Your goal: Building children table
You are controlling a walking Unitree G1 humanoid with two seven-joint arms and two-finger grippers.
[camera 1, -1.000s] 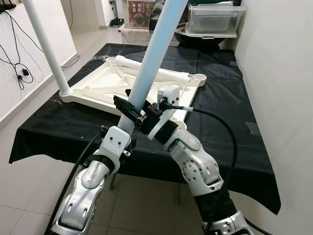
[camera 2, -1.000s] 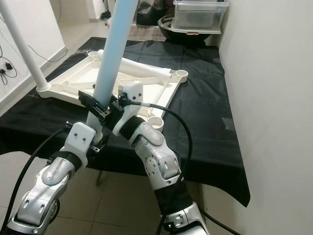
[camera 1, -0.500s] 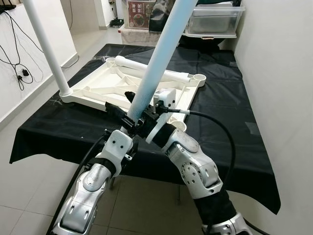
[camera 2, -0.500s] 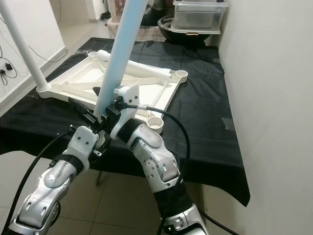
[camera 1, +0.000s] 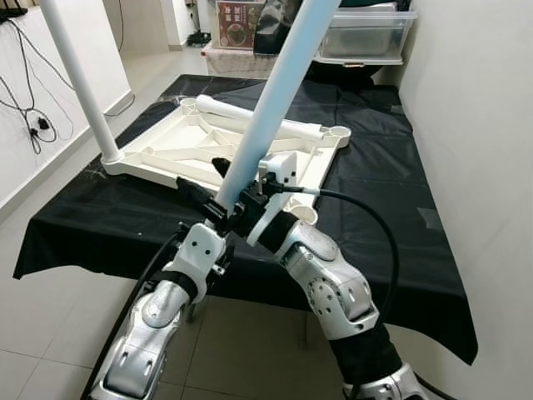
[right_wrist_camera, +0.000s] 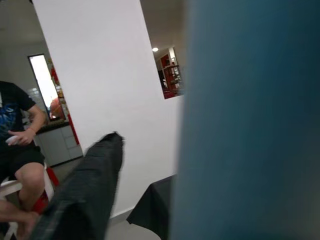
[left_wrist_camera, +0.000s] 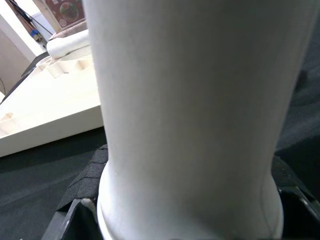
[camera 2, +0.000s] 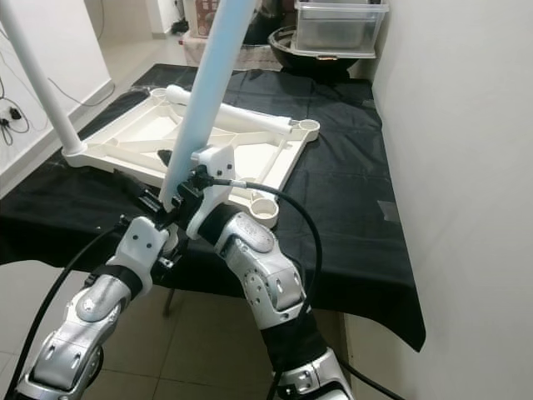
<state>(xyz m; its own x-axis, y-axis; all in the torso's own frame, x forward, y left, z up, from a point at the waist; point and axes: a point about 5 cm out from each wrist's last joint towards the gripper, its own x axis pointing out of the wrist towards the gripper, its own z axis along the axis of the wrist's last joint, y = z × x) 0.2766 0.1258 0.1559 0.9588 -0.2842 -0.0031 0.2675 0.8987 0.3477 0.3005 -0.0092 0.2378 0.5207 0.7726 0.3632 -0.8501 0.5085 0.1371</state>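
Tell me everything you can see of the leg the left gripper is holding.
The leg is a long, smooth, round tube, pale bluish-white, plastic by its look. It leans up and to the right, its top out of frame. Its lower end sits between the left gripper and the right gripper, above the tabletop edge, near an open corner socket.

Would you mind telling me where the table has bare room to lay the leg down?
Bare black cloth lies between the upturned tabletop and the wall, and behind it. The near edge is crowded: both grippers are around the leg there.
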